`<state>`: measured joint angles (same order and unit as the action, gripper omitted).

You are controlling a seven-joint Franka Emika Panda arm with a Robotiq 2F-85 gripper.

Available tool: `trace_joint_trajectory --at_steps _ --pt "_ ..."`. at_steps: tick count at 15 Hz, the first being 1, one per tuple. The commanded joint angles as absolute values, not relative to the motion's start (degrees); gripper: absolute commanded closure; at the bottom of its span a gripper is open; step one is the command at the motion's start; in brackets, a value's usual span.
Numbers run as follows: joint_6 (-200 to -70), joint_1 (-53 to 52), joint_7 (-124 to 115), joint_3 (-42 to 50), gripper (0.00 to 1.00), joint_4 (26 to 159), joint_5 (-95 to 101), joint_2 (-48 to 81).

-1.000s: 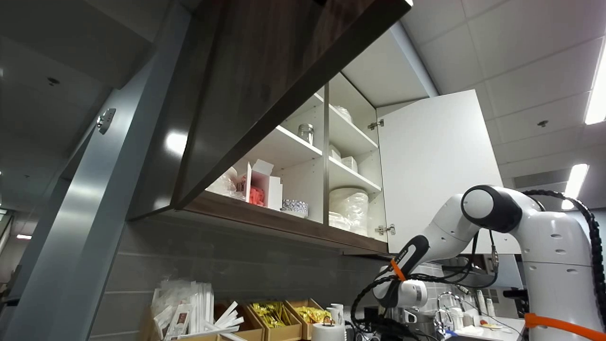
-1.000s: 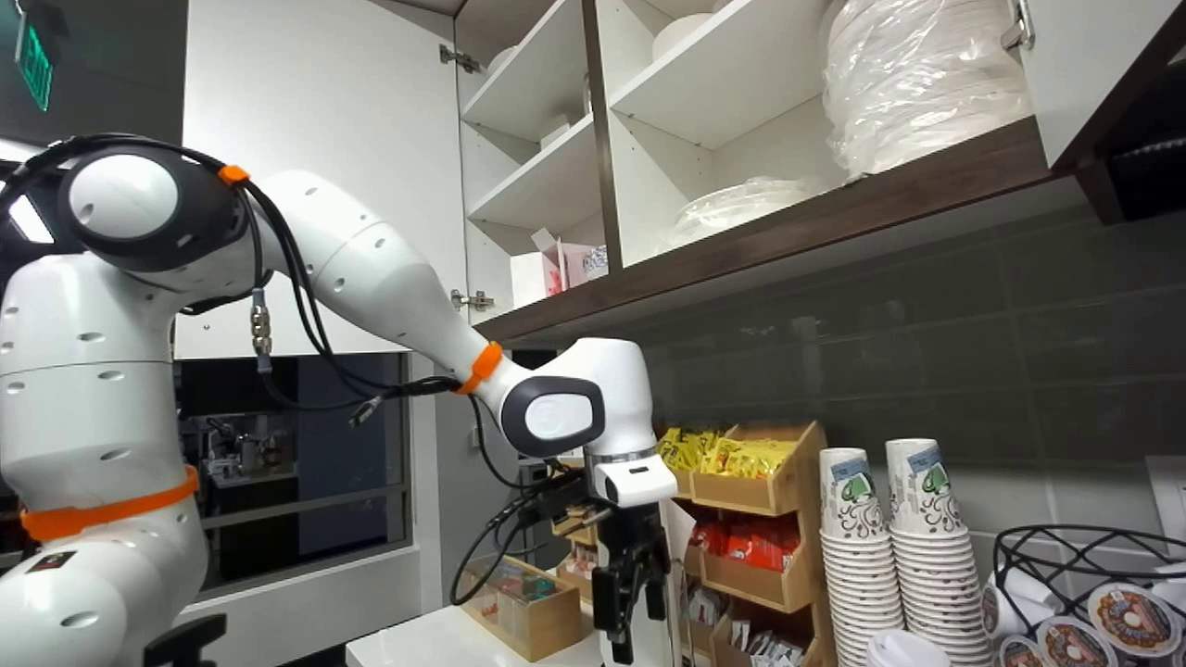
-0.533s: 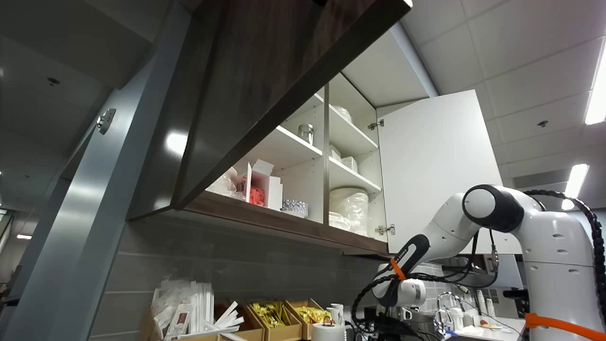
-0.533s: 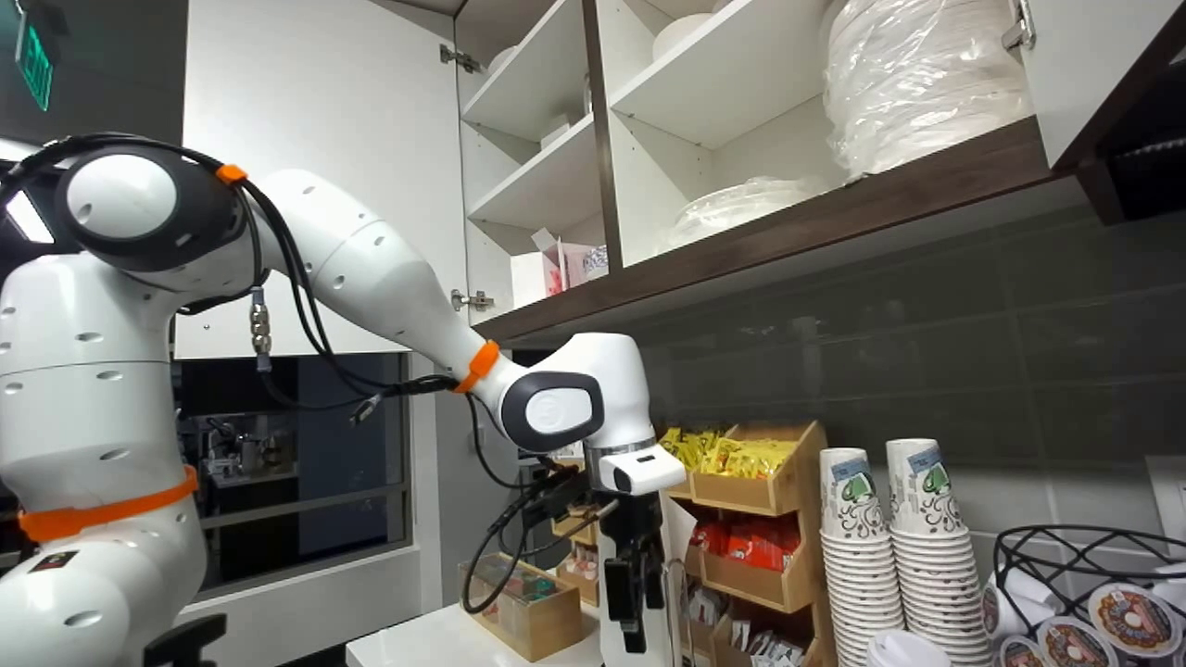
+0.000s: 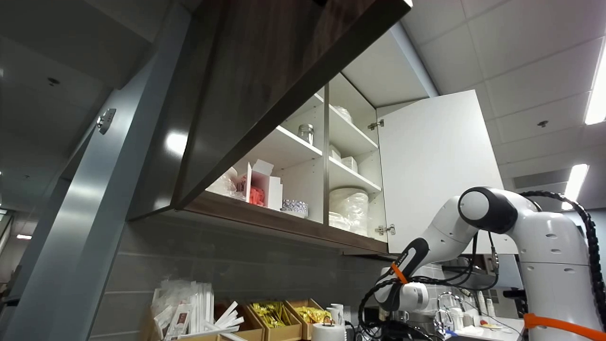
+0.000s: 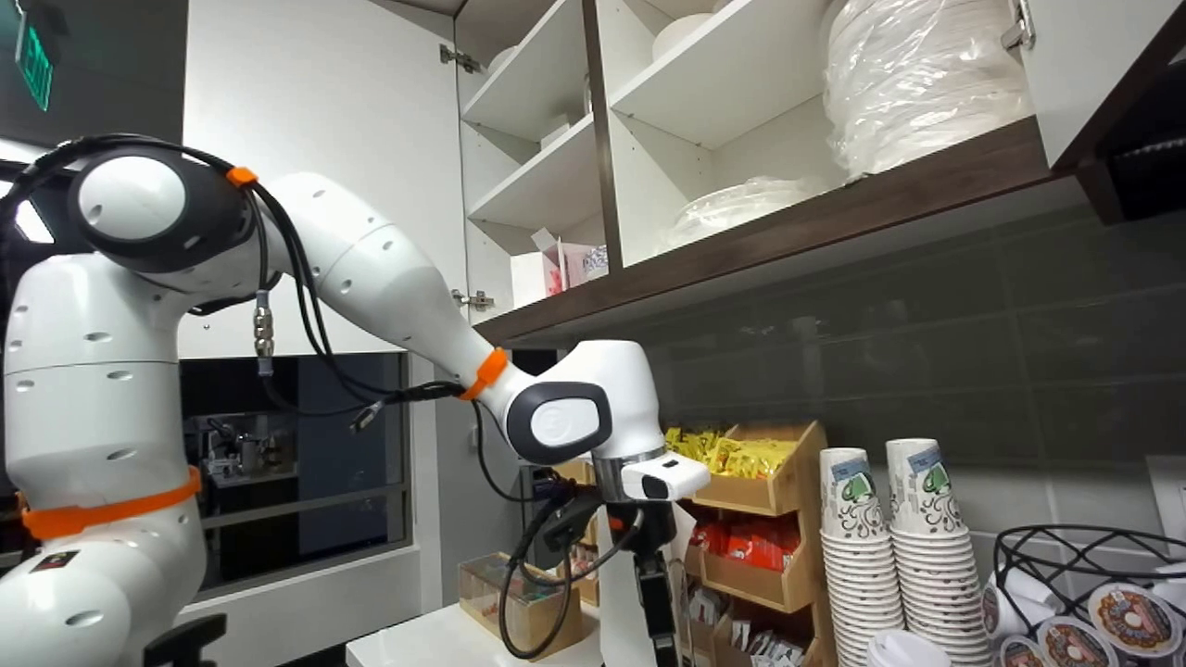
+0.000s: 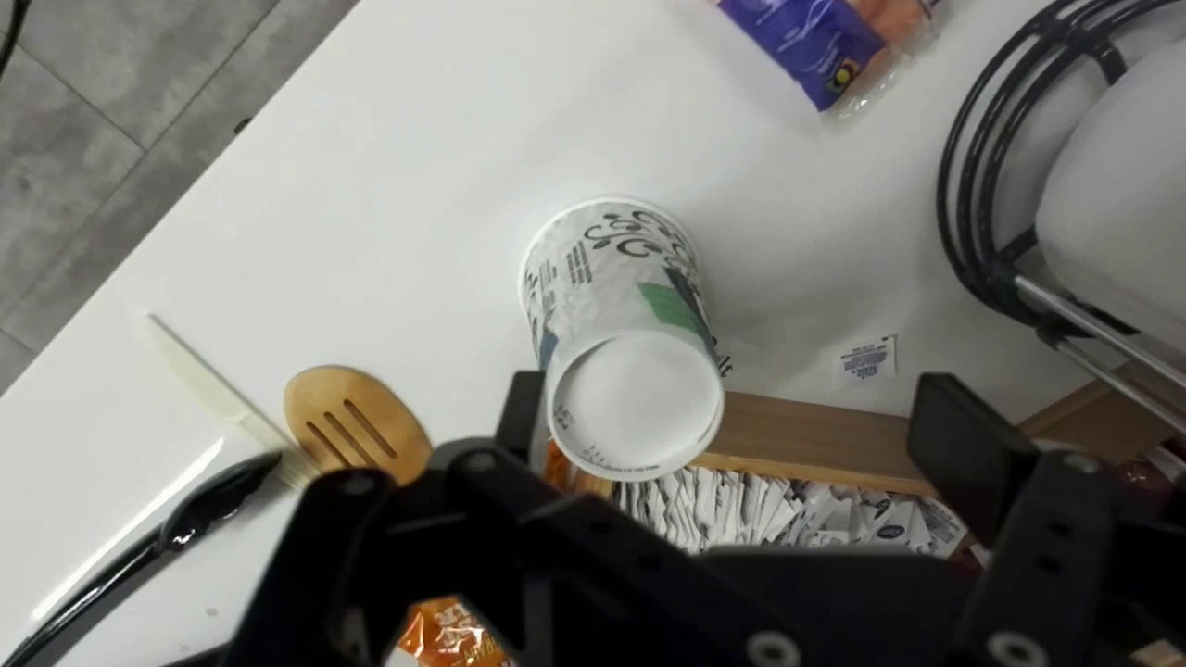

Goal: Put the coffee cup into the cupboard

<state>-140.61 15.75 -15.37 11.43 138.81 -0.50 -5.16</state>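
Note:
The coffee cup [image 7: 611,278], white with a green and grey print, stands upside down on the white counter in the wrist view, its base [image 7: 639,403] towards the camera. My gripper [image 7: 738,426] is open above the counter. The cup's base shows between the fingers, close to the left finger and far from the right one. Whether that finger touches it I cannot tell. In an exterior view the gripper [image 6: 660,611] points down at the lower edge; this cup cannot be made out there. The cupboard shows in both exterior views [image 5: 284,226] [image 6: 788,227], its white door [image 5: 440,161] open.
A wooden organiser [image 7: 806,435] with packets and a black wire basket [image 7: 987,213] stand near the cup. A slotted wooden spoon [image 7: 357,417], a pale knife [image 7: 208,375] and a purple bag [image 7: 806,42] lie on the counter. Cup stacks [image 6: 862,593] stand by the wall.
The hand has turned about its vertical axis, so its fingers now show side-on in an exterior view. The arm has shifted slightly to the right there.

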Motion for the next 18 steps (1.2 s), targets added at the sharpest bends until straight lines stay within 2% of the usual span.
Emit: trace_joint_trajectory --at_steps 1,18 --pt "-145.8 15.4 -11.0 12.7 0.00 139.1 -0.7 -2.1" --pt "-153.0 15.2 -10.2 14.5 0.00 137.0 0.9 7.5"
